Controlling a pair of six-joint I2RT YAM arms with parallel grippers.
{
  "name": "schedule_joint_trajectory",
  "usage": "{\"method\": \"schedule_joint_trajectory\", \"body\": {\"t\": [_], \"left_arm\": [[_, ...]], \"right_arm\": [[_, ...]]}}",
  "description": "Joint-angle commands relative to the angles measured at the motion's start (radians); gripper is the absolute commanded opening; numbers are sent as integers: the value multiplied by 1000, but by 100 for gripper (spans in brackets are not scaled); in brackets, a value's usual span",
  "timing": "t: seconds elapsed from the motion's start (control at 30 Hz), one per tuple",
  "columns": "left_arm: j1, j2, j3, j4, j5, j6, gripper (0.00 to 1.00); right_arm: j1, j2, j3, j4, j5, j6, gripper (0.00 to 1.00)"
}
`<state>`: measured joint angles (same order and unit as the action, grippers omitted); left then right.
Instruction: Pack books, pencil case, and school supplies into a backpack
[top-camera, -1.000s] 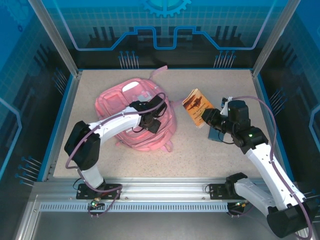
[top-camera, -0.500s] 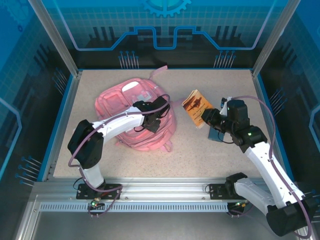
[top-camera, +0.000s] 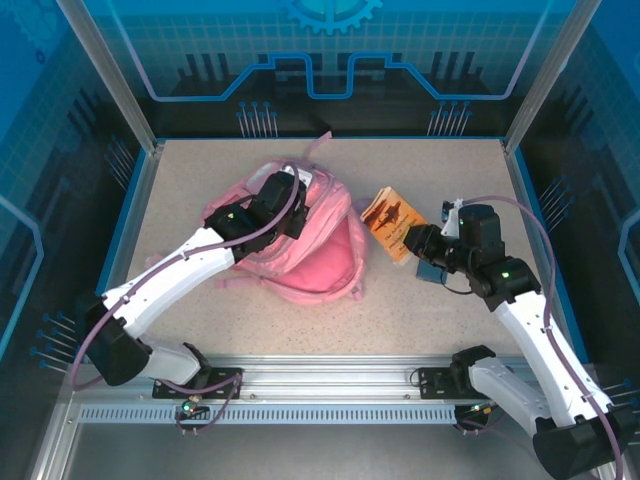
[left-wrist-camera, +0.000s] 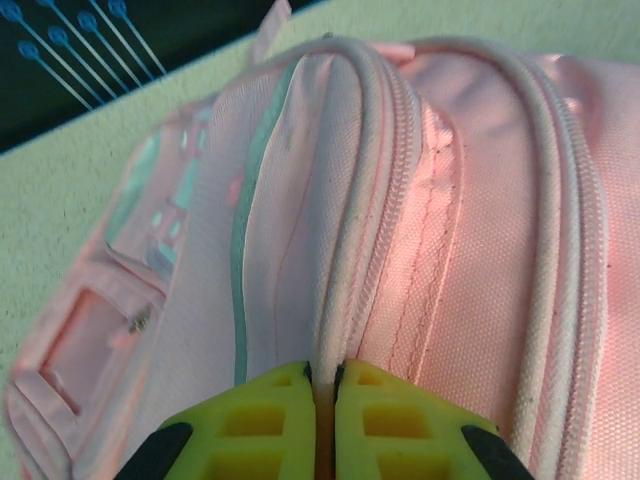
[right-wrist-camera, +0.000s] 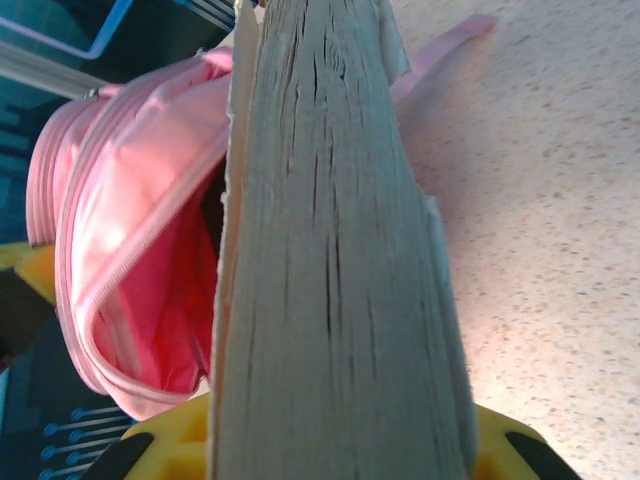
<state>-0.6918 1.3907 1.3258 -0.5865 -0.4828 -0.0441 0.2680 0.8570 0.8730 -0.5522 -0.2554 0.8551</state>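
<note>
1. Surface: the table (top-camera: 450, 170) has a speckled beige top with a blue rim. It is bare towards the far right corner.
2. Room: blue translucent wall panels (top-camera: 330, 50) printed with circuit-style lines close in the back and both sides. Metal posts (top-camera: 105, 75) stand at the far corners. An aluminium rail (top-camera: 330, 375) along the near edge carries both arm bases.
3. The backpack (top-camera: 310, 255) is pink and lies on the table left of centre. One strap (top-camera: 320, 142) trails towards the far edge. In the right wrist view its mouth gapes, showing the pink lining inside the zip line.
4. Left gripper (top-camera: 285, 195): it sits over the far upper part of the backpack. In the left wrist view the yellow fingers (left-wrist-camera: 270, 420) are clenched on a pale corded edge beside the zip, with no gap between them.
5. Right gripper (top-camera: 420, 240): it grasps the books (top-camera: 392, 218) and holds them just right of the backpack, with the tan-orange cover facing up and tilted. The right wrist view looks along the page edges (right-wrist-camera: 330, 250), which are clamped between the yellow fingers (right-wrist-camera: 170, 450).
6. I cannot tell whether the books' far corner touches the table.
7. A small dark teal flat piece (top-camera: 432, 270) lies on the table under the right wrist.
</note>
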Motion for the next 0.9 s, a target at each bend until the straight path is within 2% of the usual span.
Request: {"method": "schedule_joint_trajectory", "body": {"t": [0.0,0.23,0.47,0.73,0.87], "left_arm": [[-5,-32,5,203,-28,23,6],[-5,-21,5,238,-5,-19,6],[-6,-13,8,242,22,-42,5],[-5,-20,10,242,47,-78,4],[-5,-36,13,242,44,-92,3]], "right_arm": [[-6,-6,-26,73,-140,-16,17],[28,30,-97,143,-223,64,17],[101,113,-165,381,-317,220,18],[245,349,-98,665,-292,338,18],[274,482,-38,757,-255,375,17]]}}
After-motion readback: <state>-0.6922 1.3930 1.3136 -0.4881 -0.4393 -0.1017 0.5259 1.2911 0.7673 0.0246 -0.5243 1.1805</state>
